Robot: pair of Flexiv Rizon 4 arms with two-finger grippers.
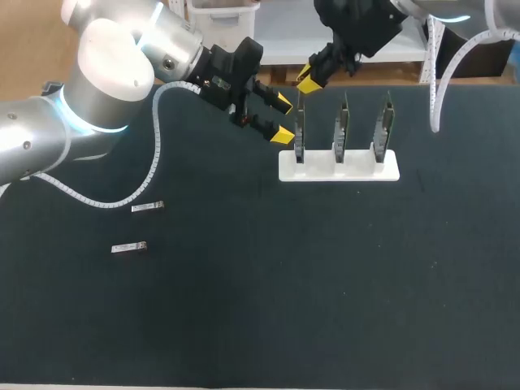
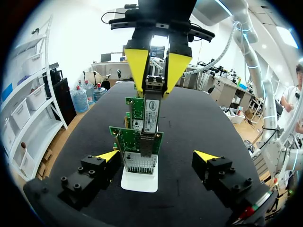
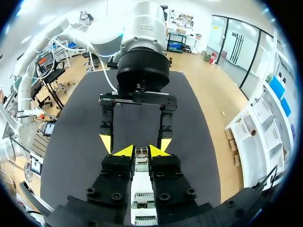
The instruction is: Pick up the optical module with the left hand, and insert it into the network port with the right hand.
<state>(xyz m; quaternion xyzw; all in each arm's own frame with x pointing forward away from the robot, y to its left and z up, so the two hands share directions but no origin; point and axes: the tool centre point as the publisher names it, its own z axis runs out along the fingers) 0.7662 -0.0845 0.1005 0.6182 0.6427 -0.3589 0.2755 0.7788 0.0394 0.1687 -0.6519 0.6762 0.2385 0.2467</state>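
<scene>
**Module held upright over the nearest card**

My right end effector [image 1: 309, 80] is clamped on the optical module [image 2: 152, 111], one yellow tip on each side of its upper end. The module hangs upright, and its lower end meets the network port [image 2: 141, 147] on the network card [image 1: 300, 138] at the left end of the white stand [image 1: 357, 166]. I cannot tell how deep it sits in the port. Two more cards stand upright in the same stand, further to the right.

My left end effector [image 1: 283, 118] is just beside that left-hand card, with its fingers wide apart and nothing between them. In the left wrist view the card and the stand lie ahead of those parted fingers.

Two loose modules lie flat on the dark surface [image 1: 325, 284] well to the left, one [image 1: 148, 207] a little farther back than the other [image 1: 130, 247].
</scene>
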